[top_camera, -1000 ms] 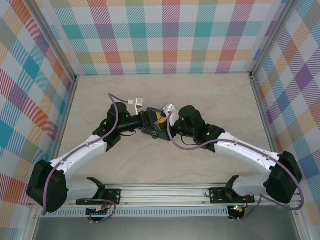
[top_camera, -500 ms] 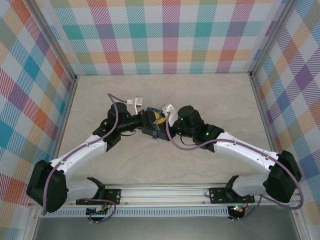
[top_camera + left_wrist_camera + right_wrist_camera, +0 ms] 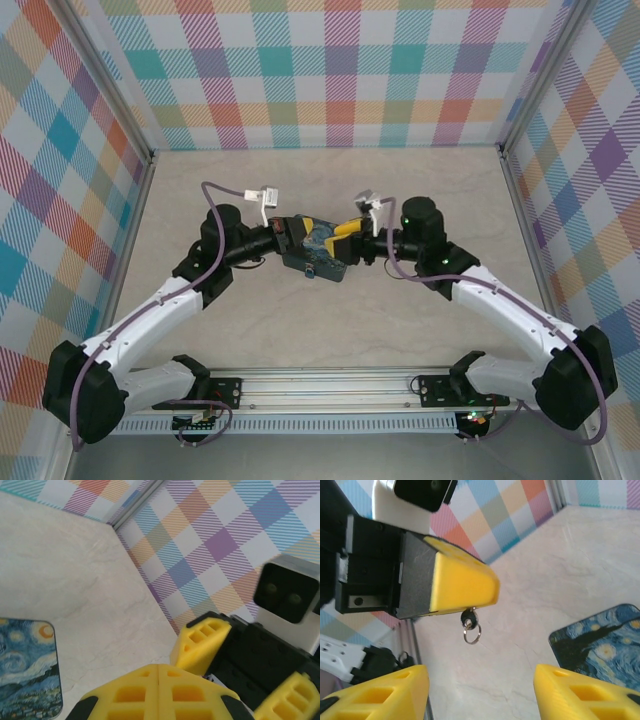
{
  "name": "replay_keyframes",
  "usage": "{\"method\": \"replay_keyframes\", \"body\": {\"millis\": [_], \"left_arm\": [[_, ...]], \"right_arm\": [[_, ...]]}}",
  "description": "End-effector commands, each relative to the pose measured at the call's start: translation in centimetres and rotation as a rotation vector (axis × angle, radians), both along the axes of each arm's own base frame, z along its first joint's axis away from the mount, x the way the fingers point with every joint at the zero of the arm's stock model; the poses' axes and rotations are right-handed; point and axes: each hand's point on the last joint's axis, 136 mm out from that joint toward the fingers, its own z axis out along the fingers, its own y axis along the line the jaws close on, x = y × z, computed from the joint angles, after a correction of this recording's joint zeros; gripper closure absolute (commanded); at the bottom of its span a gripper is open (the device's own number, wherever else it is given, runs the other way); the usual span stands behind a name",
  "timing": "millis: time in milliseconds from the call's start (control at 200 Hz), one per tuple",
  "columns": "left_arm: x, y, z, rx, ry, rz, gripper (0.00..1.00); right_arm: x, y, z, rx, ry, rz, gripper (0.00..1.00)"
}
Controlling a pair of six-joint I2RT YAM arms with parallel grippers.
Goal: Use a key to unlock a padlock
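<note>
From the right wrist, the tiny dark-grey metal key (image 3: pixel 469 621) dangles, pinched in the closed left fingers (image 3: pixel 462 582). The right fingers (image 3: pixel 385 692) stand apart and empty. From above, both meet over the blue swirl-painted box (image 3: pixel 322 263) on the tabletop (image 3: pixel 420 190).

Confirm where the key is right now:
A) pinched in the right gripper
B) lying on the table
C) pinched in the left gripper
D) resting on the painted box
C: in the right wrist view the key hangs from under the shut yellow tips of the left gripper, off the table, while the right gripper stands open with nothing between its fingers.
</note>
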Motion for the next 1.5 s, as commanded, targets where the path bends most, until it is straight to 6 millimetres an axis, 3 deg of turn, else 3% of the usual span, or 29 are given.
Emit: {"method": "replay_keyframes", "body": {"millis": [0, 125, 230, 605, 1495], "left_arm": [[-0.9, -0.8, 4.7, -0.018, -0.201, -0.077, 1.0], [-0.8, -1.4, 6.6, -0.026, -0.248, -0.1, 1.0], [-0.6, -2.0, 7.5, -0.035, -0.261, -0.117, 1.0], [-0.8, -3.3, 7.3, -0.031, -0.25, -0.143, 1.0], [-0.5, -3.3, 7.1, -0.032, -0.237, -0.127, 1.0]], "right_arm": [[-2.0, -0.3, 5.1, 0.226, -0.021, 0.134, 0.42], [-2.6, -0.2, 7.2, 0.306, -0.048, 0.204, 0.42], [-2.3, 0.5, 7.2, 0.314, -0.018, 0.239, 0.44], [-0.9, 1.7, 7.0, 0.354, -0.01, 0.251, 0.48], [0.4, 2.3, 6.2, 0.348, 0.037, 0.218, 0.9]]}}
